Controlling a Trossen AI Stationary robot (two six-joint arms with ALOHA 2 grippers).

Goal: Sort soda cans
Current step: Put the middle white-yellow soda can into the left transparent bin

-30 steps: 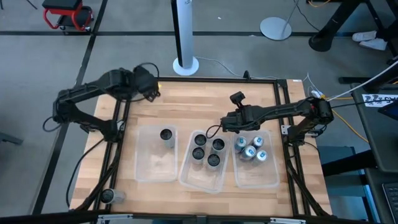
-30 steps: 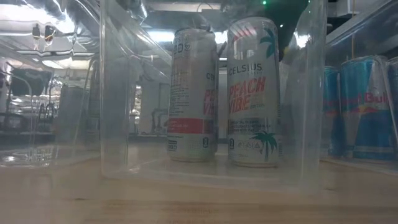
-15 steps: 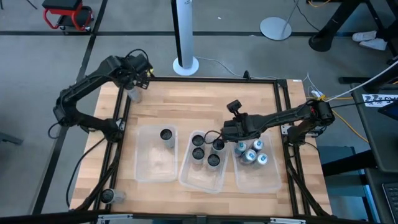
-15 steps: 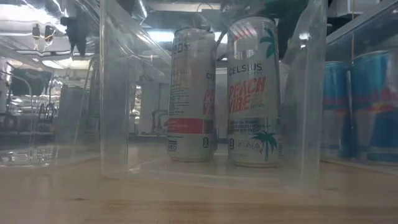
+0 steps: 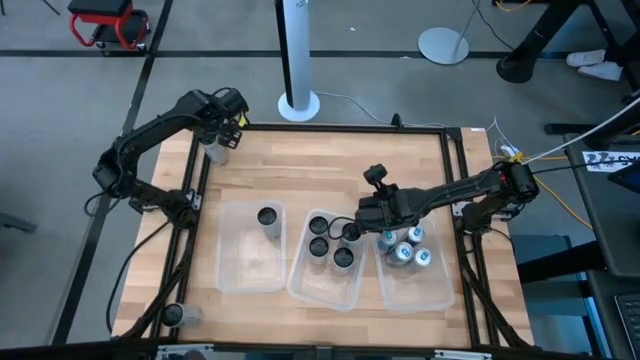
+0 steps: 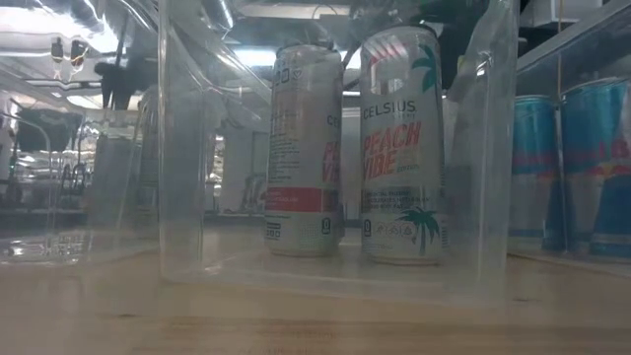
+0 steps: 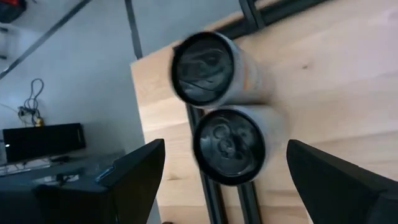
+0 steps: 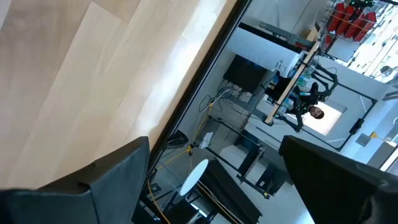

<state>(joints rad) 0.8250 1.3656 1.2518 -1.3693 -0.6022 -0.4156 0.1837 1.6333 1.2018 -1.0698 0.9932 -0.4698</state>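
Since the frame half a second back, the left arm has shifted only slightly and its left gripper (image 5: 222, 140) still hangs over the table's 11 o'clock corner. The right arm has hardly moved, and the right gripper (image 5: 352, 226) still sits above the gap between the middle bin (image 5: 300, 282) and the right bin (image 5: 438, 290).

In the left wrist view the left gripper (image 7: 224, 168) has its 2 dark fingers (image 7: 134, 177) spread wide, with 2 dark-topped cans (image 7: 229, 146) standing upright between them, touching each other at the table (image 5: 320, 160) edge, over the black frame bar. The fingers do not touch either can.

The right gripper (image 8: 214, 180) is also spread apart in its own wrist view, with nothing between the fingers but bare wood and the room beyond.

From above, the left bin (image 5: 235, 275) holds 1 dark-topped can (image 5: 267, 216) at its 12 o'clock end. The middle bin holds 4 dark-topped cans (image 5: 343, 258) packed in its upper half. The right bin holds 4 silver-topped blue cans (image 5: 404, 252), also grouped toward 12 o'clock. The right arm's wrist lies across the bins' upper rims and hides part of the cans below it.

At table height, 2 pale peach-labelled cans (image 6: 401, 148) stand side by side behind clear bin walls, with blue cans (image 6: 592, 168) at 3 o'clock. A white pole base (image 5: 298, 104) stands beyond the table at 12 o'clock.
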